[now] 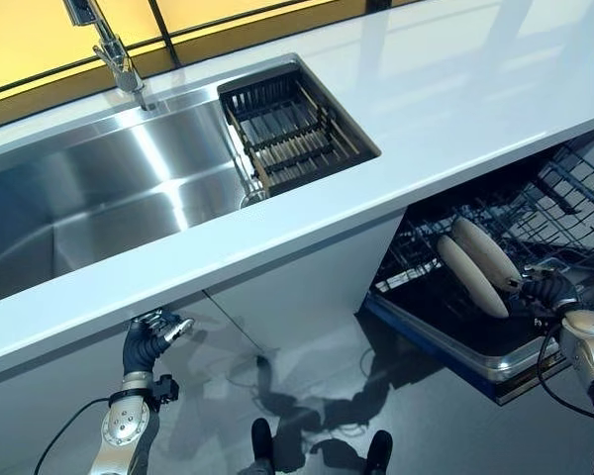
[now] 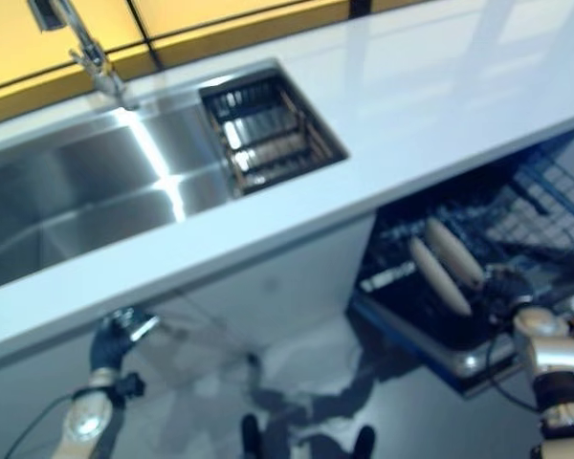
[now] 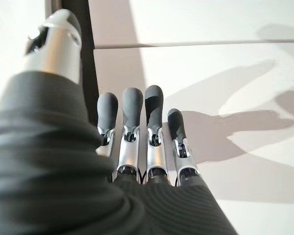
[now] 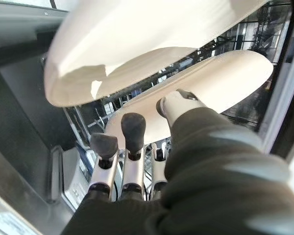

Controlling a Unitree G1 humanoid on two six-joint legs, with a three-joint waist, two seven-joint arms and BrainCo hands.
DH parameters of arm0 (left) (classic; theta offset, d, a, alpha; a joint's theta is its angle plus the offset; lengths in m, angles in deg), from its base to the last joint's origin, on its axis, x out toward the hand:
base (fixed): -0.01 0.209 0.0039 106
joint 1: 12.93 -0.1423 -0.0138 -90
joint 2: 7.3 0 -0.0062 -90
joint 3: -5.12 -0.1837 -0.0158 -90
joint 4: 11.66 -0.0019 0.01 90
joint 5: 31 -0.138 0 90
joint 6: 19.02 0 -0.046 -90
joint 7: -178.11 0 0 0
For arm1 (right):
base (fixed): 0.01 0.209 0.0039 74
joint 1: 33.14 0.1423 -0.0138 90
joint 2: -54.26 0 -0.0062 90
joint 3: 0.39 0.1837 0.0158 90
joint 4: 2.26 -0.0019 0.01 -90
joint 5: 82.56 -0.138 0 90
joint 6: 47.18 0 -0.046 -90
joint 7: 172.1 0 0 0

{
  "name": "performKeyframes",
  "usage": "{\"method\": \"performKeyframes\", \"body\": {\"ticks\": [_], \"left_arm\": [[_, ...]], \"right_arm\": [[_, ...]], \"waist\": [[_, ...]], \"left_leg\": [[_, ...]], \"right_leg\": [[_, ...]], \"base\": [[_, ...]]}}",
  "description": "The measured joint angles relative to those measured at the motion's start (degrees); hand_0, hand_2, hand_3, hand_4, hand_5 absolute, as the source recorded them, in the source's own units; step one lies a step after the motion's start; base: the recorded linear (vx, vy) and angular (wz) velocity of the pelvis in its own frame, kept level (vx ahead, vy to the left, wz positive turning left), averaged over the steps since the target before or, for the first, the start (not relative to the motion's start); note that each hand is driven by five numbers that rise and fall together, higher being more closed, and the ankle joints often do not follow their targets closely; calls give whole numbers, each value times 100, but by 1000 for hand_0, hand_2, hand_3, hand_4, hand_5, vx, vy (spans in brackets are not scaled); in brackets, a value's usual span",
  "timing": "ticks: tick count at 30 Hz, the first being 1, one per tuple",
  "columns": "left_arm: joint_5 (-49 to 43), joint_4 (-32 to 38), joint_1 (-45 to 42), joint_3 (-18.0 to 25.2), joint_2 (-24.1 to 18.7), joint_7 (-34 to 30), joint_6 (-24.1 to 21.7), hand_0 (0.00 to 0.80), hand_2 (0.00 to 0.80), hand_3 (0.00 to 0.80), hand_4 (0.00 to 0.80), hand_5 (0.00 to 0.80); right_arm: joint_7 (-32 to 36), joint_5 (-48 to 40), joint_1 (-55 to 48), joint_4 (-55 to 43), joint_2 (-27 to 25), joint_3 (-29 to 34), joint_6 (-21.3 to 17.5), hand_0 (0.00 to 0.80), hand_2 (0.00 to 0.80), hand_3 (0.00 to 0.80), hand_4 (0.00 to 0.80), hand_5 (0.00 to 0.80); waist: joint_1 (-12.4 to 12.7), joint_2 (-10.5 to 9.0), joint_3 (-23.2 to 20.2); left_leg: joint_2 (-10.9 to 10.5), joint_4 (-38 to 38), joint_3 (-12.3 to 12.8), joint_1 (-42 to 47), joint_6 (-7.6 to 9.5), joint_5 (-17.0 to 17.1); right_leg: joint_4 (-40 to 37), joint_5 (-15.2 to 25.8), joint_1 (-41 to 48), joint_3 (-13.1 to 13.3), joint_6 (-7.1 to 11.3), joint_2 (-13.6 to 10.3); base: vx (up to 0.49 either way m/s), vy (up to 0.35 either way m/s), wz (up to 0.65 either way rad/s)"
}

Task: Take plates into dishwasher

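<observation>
Left eye view, plates: two cream oval ceramic plates (image 1: 472, 267) stand on edge, side by side, in the dark wire dishwasher rack (image 1: 535, 213) at the right of the frame, under the white desk (image 1: 455, 109).
Left eye view, my right hand (image 1: 549, 292): at the lower right, against the near edge of the plates; from here I cannot tell how it grips.
Left eye view, my left hand (image 1: 153, 336): low at the lower left, under the desk edge, idle and empty.
Left eye view, surroundings: a steel sink (image 1: 109, 198) at the upper left, with a dark slatted drain basket (image 1: 292, 129) set in its right end.
Right eye view: the same layout; the plates lean slightly in the rack.
Left wrist view: my fingers (image 3: 132, 122) lie straight and side by side before the pale cabinet front, holding nothing.
Right wrist view: my fingers (image 4: 130, 142) reach under the lower plate's rim with the thumb (image 4: 179, 100) against its edge, so I judge it a pinch on that plate.
Handling, my judgement: stiff, glazed, slippery and breakable, moderately heavy; best held at the rim, thumb opposite fingers, and eased between the wires.
</observation>
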Motion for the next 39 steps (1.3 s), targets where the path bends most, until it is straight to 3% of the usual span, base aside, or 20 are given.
{"method": "performKeyframes", "body": {"ticks": [7,20,39], "left_arm": [[-1,127,59,-159,-70,45,0,0,0,0,0,0],[-2,234,131,-181,-105,115,-113,0,0,0,0,0],[0,351,240,-382,-287,122,-112,0,0,0,0,0]], "right_arm": [[-128,9,5,18,195,-2,-65,800,800,800,800,800],[-213,361,140,276,194,-21,-269,800,800,800,800,800],[-196,1028,570,803,135,-243,-353,800,800,800,800,800]], "waist": [[8,15,11],[11,137,145],[61,155,209]], "left_leg": [[-5,7,-17,-50,5,12],[-1,2,-39,-156,-6,59],[0,0,-94,-248,-9,93]], "right_leg": [[0,1,-40,-7,-1,-7],[2,7,-131,-22,-7,0],[2,22,-193,-75,-20,2]], "base": [[-41,-8,1],[-52,-18,1],[-13,-6,0]]}}
